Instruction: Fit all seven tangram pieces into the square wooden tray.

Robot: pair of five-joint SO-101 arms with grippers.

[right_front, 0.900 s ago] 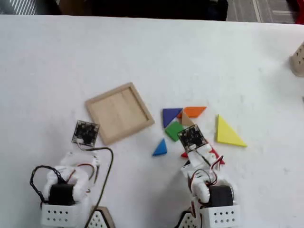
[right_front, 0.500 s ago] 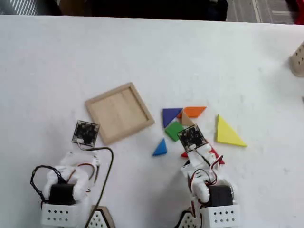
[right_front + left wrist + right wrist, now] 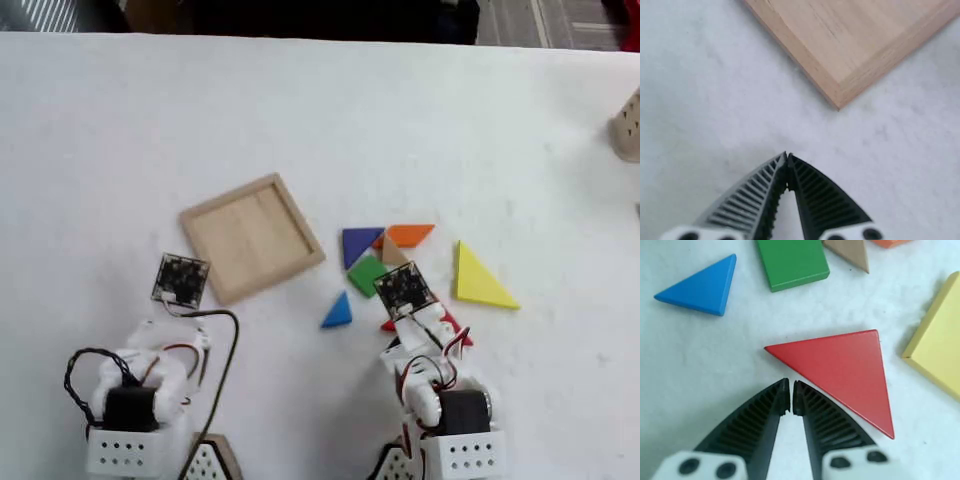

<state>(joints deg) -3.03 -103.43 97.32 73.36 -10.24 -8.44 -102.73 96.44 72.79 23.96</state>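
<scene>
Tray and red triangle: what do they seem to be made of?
Tray: bare, light wood, apparently unvarnished; grain lines run across it and the surface looks matt. Red triangle: probably painted wood, though plastic is possible; the even, slightly satin colour hides any grain.

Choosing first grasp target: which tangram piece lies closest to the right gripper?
The red triangle, its corner just beyond the right gripper tips; the blue triangle, green square and yellow triangle lie farther off.
</scene>
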